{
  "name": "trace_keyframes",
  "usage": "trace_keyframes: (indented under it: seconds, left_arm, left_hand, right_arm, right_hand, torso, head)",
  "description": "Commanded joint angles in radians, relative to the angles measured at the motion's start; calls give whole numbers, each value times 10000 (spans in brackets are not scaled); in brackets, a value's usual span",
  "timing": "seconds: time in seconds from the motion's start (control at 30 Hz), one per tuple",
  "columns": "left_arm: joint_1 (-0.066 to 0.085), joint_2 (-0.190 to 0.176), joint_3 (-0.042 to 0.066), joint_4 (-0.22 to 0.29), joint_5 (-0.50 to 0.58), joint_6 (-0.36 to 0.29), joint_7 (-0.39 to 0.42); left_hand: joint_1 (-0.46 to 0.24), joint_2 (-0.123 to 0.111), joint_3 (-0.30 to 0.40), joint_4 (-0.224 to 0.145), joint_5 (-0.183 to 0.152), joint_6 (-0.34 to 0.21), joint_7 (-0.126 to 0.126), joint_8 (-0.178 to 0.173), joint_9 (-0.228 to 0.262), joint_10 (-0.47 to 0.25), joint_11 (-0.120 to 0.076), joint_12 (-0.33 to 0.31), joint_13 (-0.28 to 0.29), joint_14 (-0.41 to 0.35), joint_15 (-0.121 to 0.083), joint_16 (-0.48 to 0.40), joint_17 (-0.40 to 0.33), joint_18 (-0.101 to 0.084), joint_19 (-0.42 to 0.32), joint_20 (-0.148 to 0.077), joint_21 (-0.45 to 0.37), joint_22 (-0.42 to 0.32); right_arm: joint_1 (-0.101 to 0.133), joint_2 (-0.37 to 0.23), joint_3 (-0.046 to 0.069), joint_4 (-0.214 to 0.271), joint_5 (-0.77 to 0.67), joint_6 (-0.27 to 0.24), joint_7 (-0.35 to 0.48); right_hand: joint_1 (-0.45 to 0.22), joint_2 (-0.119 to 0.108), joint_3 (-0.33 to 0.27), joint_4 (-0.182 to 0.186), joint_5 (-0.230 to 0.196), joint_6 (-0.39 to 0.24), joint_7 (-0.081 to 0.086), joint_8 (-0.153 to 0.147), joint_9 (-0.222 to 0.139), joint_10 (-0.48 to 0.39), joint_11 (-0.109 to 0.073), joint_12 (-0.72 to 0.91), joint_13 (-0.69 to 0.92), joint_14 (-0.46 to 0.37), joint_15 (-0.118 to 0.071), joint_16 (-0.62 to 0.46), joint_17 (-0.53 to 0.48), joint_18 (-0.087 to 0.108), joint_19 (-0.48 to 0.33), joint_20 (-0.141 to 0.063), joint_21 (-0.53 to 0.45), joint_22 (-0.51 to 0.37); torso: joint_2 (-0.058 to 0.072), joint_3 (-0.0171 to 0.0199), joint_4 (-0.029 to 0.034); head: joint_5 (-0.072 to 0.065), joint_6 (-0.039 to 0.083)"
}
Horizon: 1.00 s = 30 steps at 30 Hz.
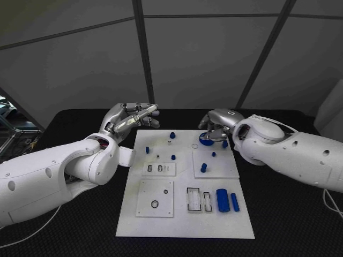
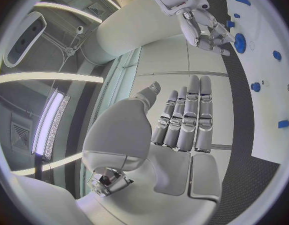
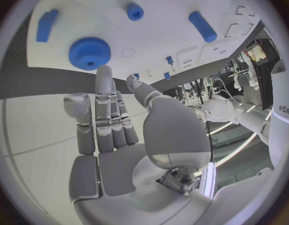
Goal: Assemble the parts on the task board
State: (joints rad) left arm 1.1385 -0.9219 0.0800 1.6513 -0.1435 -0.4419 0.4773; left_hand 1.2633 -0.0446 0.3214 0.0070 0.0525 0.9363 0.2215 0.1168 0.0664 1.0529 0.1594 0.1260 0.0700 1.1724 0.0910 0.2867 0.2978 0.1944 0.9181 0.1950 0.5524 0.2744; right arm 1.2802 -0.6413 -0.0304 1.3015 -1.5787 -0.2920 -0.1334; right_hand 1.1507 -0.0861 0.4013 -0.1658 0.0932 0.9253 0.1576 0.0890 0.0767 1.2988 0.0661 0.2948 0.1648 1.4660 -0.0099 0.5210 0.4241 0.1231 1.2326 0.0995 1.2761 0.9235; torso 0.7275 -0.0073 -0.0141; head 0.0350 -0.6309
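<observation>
Right hand: over far edge of task board, fingers apart, holding nothing, fingertips just above blue gear. Left hand: raised at board's far-left corner, fingers straight, empty. Parts: blue pegs standing mid-board; two blue cylinders lying near-right. Black desk underneath.

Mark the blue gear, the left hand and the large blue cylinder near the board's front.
blue gear point(image 3: 89, 53): right wrist view, toothed top face.
left hand point(image 1: 129, 117): head view, back of the hand.
large blue cylinder point(image 1: 222, 199): head view, middle of its side.
</observation>
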Motion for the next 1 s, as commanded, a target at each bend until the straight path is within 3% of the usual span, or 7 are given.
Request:
trace_keyframes:
  seconds: [0.03, 0.1, 0.17, 0.2, 0.3, 0.57, 1.0]
  left_arm:
    - [15, 5, 8, -11, 6, 130, 61]
    - [13, 11, 8, -26, 6, 146, 58]
    - [11, 18, 7, -43, 6, 156, 55]
    - [10, 26, 6, -55, 6, 164, 52]
    - [8, 47, 6, -72, 6, 176, 48]
    - [1, 96, 5, -109, 6, 197, 34]
    - [-3, 113, 5, -130, 6, 210, 24]
  left_hand:
    - [-73, 23, -23, 21, 32, 45, 52, -67, 3, -4, 6, -45, 9, -35, 17, -54, 9, -140, -42, 0, -41, -15]
    - [-73, 23, -23, 21, 32, 45, 52, -67, 3, -4, 6, -45, 9, -35, 17, -54, 9, -140, -42, 0, -41, -15]
    - [-73, 23, -23, 21, 32, 45, 52, -67, 3, -4, 6, -45, 9, -35, 17, -54, 9, -140, -42, 0, -41, -15]
    - [-73, 23, -23, 21, 32, 45, 52, -67, 3, -4, 6, -45, 9, -35, 17, -54, 9, -140, -42, 0, -41, -15]
    - [-73, 23, -23, 21, 32, 45, 52, -67, 3, -4, 6, -45, 9, -35, 17, -54, 9, -140, -42, 0, -41, -15]
    - [-73, 23, -23, 21, 32, 45, 52, -67, 3, -4, 6, -45, 9, -35, 17, -54, 9, -140, -42, 0, -41, -15]
    - [-73, 24, -30, 19, 32, 51, 50, -68, 4, 1, 4, -43, 11, -34, 16, -61, 17, -139, -44, 2, -40, -15]
  right_arm:
    - [27, -285, 82, 215, 2068, -6, -89]
    - [27, -476, 123, 271, 2358, 188, -134]
    - [28, -585, 149, 255, 2531, 375, -208]
    - [28, -624, 162, 213, 2576, 519, -274]
    - [29, -600, 174, 99, 2485, 696, -374]
    - [29, -298, 187, -284, 2007, 1019, -620]
    - [26, 114, 188, -631, 1666, 1657, -808]
  right_hand:
    - [-9, -220, -525, 153, 337, -144, -107, -17, -13, 164, -72, 941, 790, 399, -187, 592, 382, -140, 229, -131, 217, 390]
    - [-22, -254, -906, 293, 681, -286, -132, 7, -13, 462, -164, 2427, 2086, 461, -209, 2626, 2335, -265, 612, -183, 577, 1100]
    - [129, -202, -1413, 454, 1052, -404, -36, 179, 23, 330, -278, 6370, 6255, 495, -170, 5724, 5333, -434, 1099, -220, 1094, 2055]
    - [195, -11, -1534, 559, 1096, -490, -42, 256, 29, 691, -168, 8117, 8167, 624, -188, 7034, 6876, -536, 1376, -150, 1372, 2649]
    - [342, 207, -1898, 715, 1145, -635, -8, 504, 52, 1007, -65, 10300, 10658, 709, 13, 8765, 8909, -629, 1677, -81, 1728, 3342]
    - [388, 343, -2294, 865, 1051, -884, 63, 699, 33, 1689, 89, 11457, 12196, 790, 82, 9599, 10032, -846, 2277, 69, 2233, 4526]
    - [438, 404, -2442, 903, 1037, -1134, 100, 695, -10, 1694, 131, 11514, 12285, 796, 128, 9716, 10182, -873, 2345, 118, 2309, 4692]
  torso:
    - [-65, 19, -93]
    - [-64, 28, -92]
    - [-61, 27, -96]
    - [-55, 18, -97]
    - [-35, 10, -84]
    - [-11, 16, -49]
    - [-35, 10, -53]
  head:
    - [12, 14]
    - [16, 18]
    - [19, 26]
    - [-3, 39]
    - [-55, 56]
    - [-106, 49]
    - [-110, -47]
